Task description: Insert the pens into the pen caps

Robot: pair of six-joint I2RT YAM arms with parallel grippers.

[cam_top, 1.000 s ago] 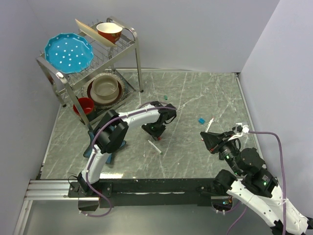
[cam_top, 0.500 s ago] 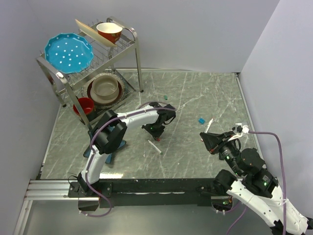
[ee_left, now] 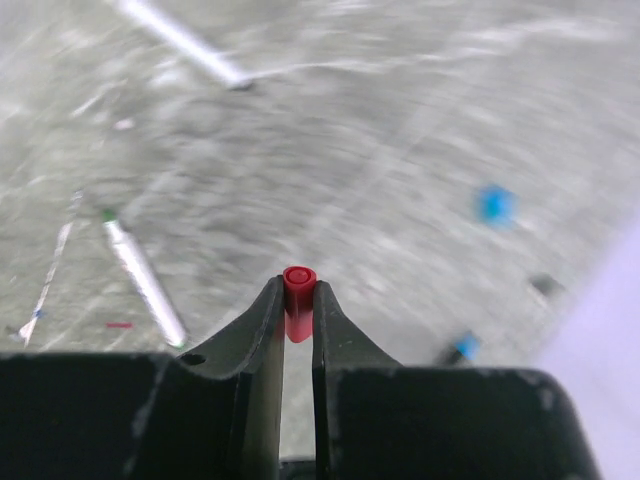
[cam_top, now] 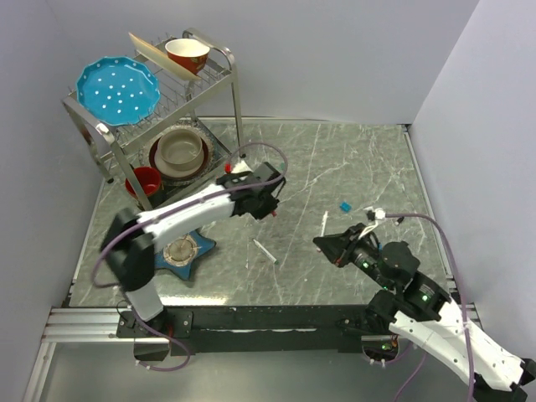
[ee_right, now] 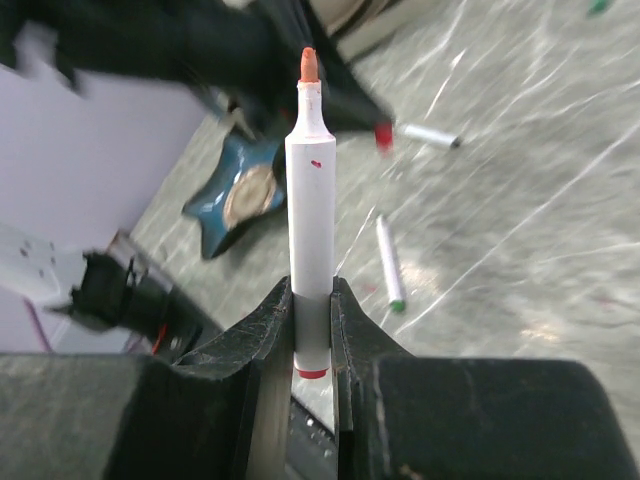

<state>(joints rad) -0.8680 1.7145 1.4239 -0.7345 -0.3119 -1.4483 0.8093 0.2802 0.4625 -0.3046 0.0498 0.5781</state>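
Grey marble worktop smears in your left wrist view; left pincer pinches a red cap, right pincer clamps a white pen.

Clamped, seemingly aloft: left pincer, right pincer.

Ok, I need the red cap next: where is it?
Left wrist view, bottom centre: the red cap is pinched in the left tool.
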